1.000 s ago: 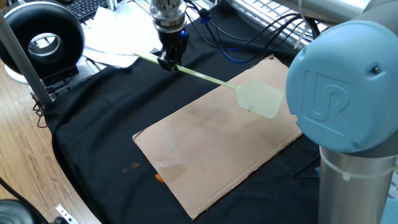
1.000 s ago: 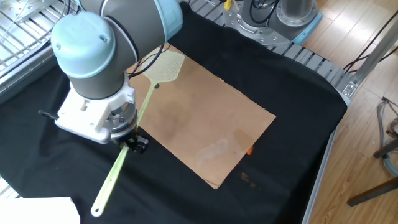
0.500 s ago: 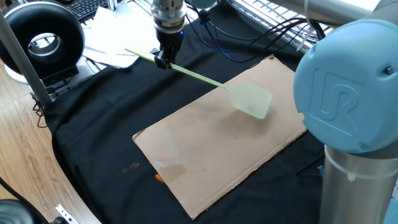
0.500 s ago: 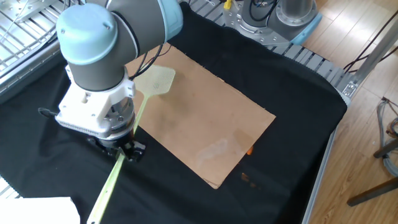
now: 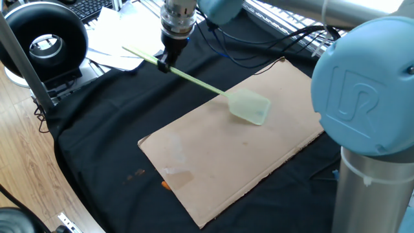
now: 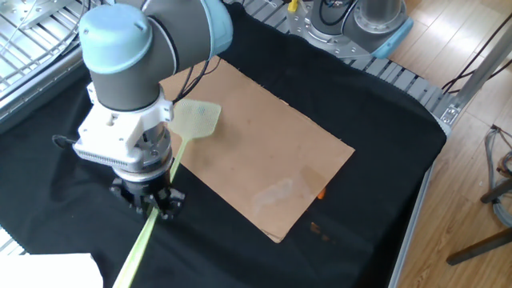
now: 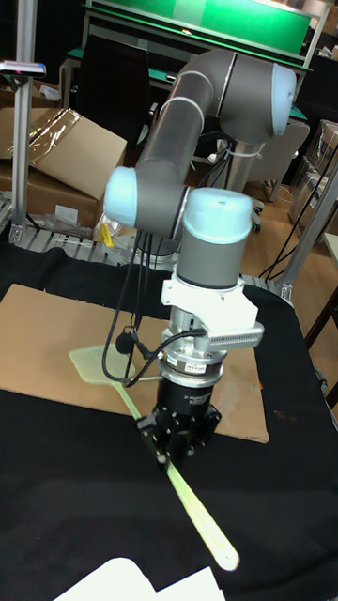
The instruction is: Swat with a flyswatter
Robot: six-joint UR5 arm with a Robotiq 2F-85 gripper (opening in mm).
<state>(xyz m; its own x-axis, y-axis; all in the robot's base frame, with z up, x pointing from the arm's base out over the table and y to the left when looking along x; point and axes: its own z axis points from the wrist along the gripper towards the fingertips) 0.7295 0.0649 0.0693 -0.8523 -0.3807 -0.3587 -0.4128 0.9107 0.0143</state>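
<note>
The flyswatter (image 5: 249,108) is pale yellow-green, with a long thin handle and a small mesh head. My gripper (image 5: 163,65) is shut on the handle near its middle, over the black cloth beside the brown cardboard (image 5: 213,155). The head hangs tilted over the cardboard's far half; whether it touches I cannot tell. In the other fixed view the flyswatter head (image 6: 198,118) is over the cardboard (image 6: 264,152) and the gripper (image 6: 152,204) grips the handle below the wrist. The tall fixed view shows the flyswatter (image 7: 94,364) running under the gripper (image 7: 169,451).
A black cloth (image 5: 97,129) covers the table. A black ring-shaped device (image 5: 45,39), white papers (image 5: 119,39) and cables (image 5: 259,45) lie at the back. The arm's large blue joint (image 5: 362,77) fills the right side. A small orange bit (image 5: 165,185) lies by the cardboard's near edge.
The gripper has turned the handle, swinging the swatter head from the cardboard's far edge inward toward its middle and lower. The handle's free end has moved the same way.
</note>
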